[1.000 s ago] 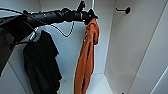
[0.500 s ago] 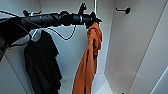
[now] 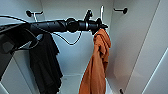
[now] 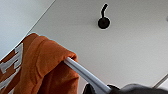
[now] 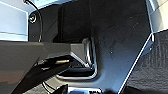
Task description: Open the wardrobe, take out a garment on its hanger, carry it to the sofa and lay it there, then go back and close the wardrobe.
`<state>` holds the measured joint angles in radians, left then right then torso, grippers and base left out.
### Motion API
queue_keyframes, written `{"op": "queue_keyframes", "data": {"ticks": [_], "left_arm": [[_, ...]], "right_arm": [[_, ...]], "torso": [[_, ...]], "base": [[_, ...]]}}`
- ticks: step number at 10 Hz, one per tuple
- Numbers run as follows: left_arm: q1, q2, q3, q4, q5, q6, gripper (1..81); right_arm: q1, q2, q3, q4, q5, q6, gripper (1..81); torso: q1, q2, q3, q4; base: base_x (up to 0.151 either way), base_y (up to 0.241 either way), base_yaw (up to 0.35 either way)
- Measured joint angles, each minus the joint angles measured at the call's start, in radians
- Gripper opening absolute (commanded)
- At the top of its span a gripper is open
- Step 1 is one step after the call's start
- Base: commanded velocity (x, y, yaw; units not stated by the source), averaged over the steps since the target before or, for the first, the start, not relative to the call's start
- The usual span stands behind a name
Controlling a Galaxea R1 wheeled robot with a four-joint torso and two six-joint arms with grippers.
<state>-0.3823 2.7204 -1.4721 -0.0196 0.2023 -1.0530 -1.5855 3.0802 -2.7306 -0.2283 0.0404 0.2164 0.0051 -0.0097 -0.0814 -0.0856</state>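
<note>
I am looking into the open white wardrobe [image 3: 75, 57]. The orange garment [image 3: 97, 65] hangs long and bunched at its right side, under my left gripper [image 3: 100, 26]. My left arm reaches across from the left at rail height. The hanger's thin white hook [image 3: 101, 11] rises just above the gripper. In the left wrist view the white hanger bar [image 4: 82, 73] runs out of the orange garment [image 4: 45, 65], which has white lettering, and into my left gripper [image 4: 100, 88], which is shut on it.
A black garment [image 3: 46, 65] hangs on its own hanger at the wardrobe's left. Black wall pegs [image 3: 123, 10] [image 3: 29, 13] stick out near the top. The right side wall [image 3: 130, 50] is close to the orange garment. One peg [image 4: 103, 22] shows on the white panel.
My left gripper and the orange garment have moved a little to the right inside the wardrobe. The black garment hangs as before.
</note>
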Motion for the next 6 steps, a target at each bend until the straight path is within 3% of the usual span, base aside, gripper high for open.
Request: {"op": "queue_keyframes", "data": {"ticks": [6], "left_arm": [[0.024,-0.040,0.039,0.001,-0.029,0.002,1.0]], "right_arm": [[0.003,0.000,0.000,0.000,0.003,0.000,81.1]], "torso": [[0.000,0.000,0.000,0.000]], "base": [[-0.086,0.000,0.000]]}}
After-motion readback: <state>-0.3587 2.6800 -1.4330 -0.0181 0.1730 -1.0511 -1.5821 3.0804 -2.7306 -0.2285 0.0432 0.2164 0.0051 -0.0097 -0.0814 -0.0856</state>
